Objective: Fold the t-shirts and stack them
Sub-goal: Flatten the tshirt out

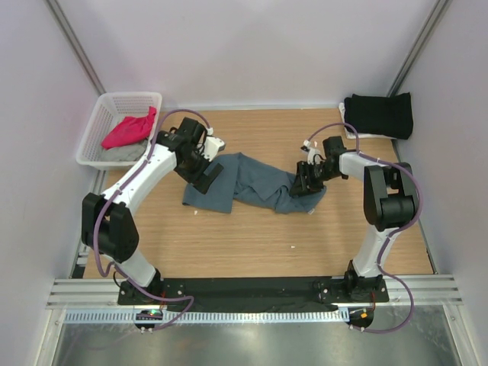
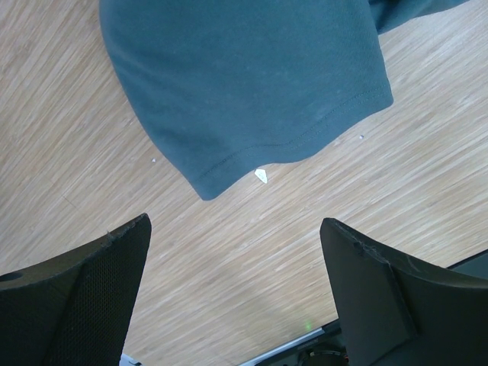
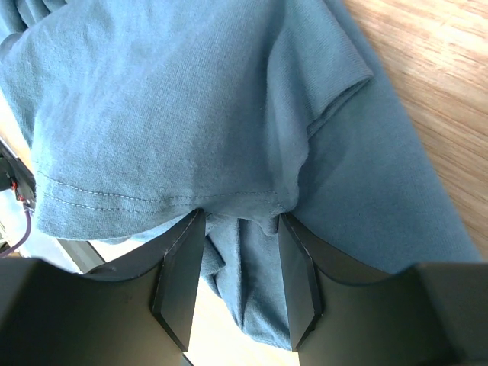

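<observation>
A slate blue-grey t-shirt (image 1: 252, 183) lies crumpled across the middle of the wooden table. My right gripper (image 1: 305, 183) is partly open at its right end, and in the right wrist view bunched cloth (image 3: 168, 99) fills the gap between the fingers of that gripper (image 3: 241, 221). My left gripper (image 1: 204, 174) hovers open over the shirt's left end. In the left wrist view a sleeve hem (image 2: 244, 84) lies beyond the open gripper (image 2: 235, 225), with bare wood between the fingers. A black t-shirt (image 1: 379, 114) lies folded at the back right. Magenta-pink (image 1: 130, 130) and light grey (image 1: 122, 155) t-shirts sit in the basket.
A white mesh basket (image 1: 130, 96) stands at the back left corner, beside the left arm. The black shirt rests on something white at the table's back right edge. Bare wood stretches along the front of the table. Grey walls close the sides and back.
</observation>
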Robot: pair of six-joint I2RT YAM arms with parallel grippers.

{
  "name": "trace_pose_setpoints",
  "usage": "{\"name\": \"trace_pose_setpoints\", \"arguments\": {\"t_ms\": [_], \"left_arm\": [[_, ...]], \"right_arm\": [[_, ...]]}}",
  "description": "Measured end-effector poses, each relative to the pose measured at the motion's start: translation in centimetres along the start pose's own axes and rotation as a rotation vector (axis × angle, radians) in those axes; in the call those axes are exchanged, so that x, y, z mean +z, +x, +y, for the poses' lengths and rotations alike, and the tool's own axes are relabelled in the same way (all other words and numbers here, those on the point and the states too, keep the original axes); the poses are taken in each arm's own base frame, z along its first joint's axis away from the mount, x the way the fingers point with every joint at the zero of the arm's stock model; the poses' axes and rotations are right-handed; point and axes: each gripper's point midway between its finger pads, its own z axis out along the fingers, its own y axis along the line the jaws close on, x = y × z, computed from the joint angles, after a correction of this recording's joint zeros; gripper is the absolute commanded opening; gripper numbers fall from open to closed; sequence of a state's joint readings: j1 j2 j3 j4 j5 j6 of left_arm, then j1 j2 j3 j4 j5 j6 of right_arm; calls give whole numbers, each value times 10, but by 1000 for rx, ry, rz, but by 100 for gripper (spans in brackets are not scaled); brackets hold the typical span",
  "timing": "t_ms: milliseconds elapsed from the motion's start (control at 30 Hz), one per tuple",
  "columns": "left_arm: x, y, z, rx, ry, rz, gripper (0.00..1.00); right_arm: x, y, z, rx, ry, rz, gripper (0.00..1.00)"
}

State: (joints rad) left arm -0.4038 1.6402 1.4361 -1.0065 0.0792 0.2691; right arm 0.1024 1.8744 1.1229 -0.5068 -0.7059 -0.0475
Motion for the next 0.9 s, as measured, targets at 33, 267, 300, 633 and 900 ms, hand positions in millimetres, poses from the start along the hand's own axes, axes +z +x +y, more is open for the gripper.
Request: {"name": "trace_pose_setpoints", "arguments": {"t_ms": [33, 267, 300, 633, 900], "left_arm": [[0, 0, 0, 0, 0, 0, 93], [0, 0, 0, 0, 0, 0, 93], [0, 0, 0, 0, 0, 0, 93], [8, 16, -6, -1, 14, 40, 89], [15, 16, -54, 149, 75, 68, 90]], "right_arm": [[0, 0, 0, 0, 0, 1, 50], [0, 0, -3, -1, 20, 1, 43], [0, 0, -4, -2, 25, 1, 42], [2, 0, -14, -6, 67, 1, 6], [-9, -36, -13, -65, 110, -68, 1]]}}
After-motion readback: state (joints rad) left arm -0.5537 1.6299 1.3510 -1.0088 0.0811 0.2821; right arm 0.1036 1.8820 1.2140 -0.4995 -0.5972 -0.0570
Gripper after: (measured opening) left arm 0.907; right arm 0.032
